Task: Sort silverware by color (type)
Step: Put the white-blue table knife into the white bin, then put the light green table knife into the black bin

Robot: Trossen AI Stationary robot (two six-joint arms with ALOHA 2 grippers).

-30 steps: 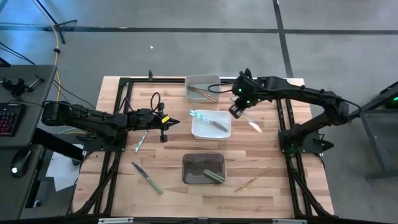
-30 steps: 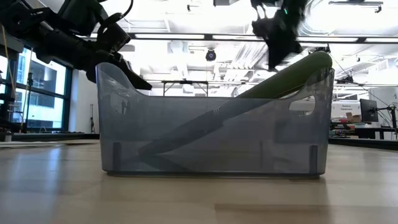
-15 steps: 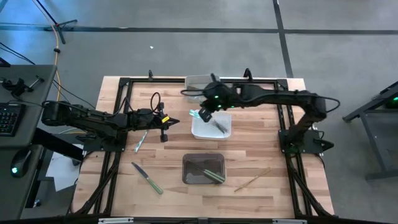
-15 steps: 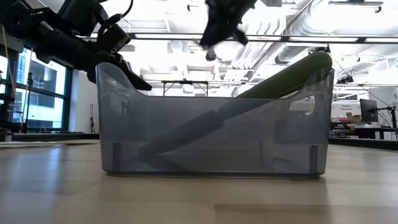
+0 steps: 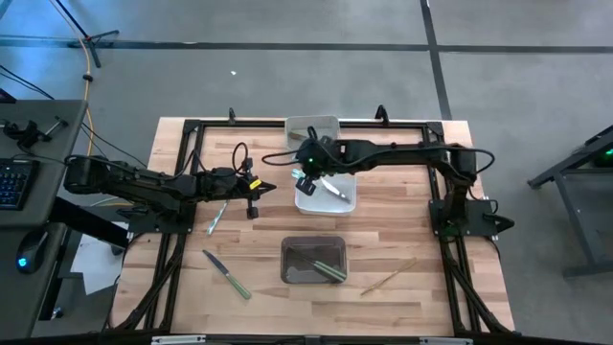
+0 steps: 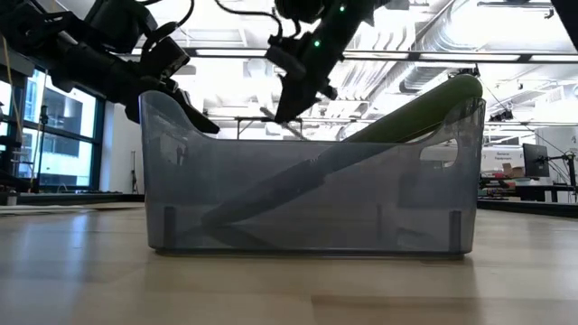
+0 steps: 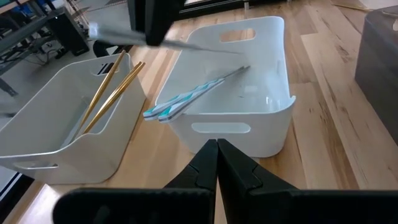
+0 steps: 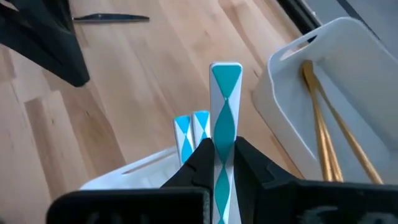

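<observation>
- A light-blue-handled piece of silverware (image 8: pixel 225 118) is pinched in the right gripper (image 5: pixel 305 179), above the white bin (image 5: pixel 347 203) at table centre.
- Two more blue-handled pieces (image 7: pixel 186 99) lie in that bin.
- Tan-handled pieces (image 7: pixel 112 87) sit in the grey-white bin (image 7: pixel 37 124) at 12 o'clock.
- Green-handled pieces (image 5: pixel 329 271) lean in the dark bin (image 5: pixel 287 251) at 6 o'clock.
- The left gripper (image 5: pixel 257 189) waits at 9 o'clock, jaws pressed together.

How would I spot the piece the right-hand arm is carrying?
Find the white bin at the table's middle. The right gripper hangs over its left end, shut on a utensil with a blue-and-white patterned handle; two matching pieces already lie in the bin, but this one is held aloft.
</observation>
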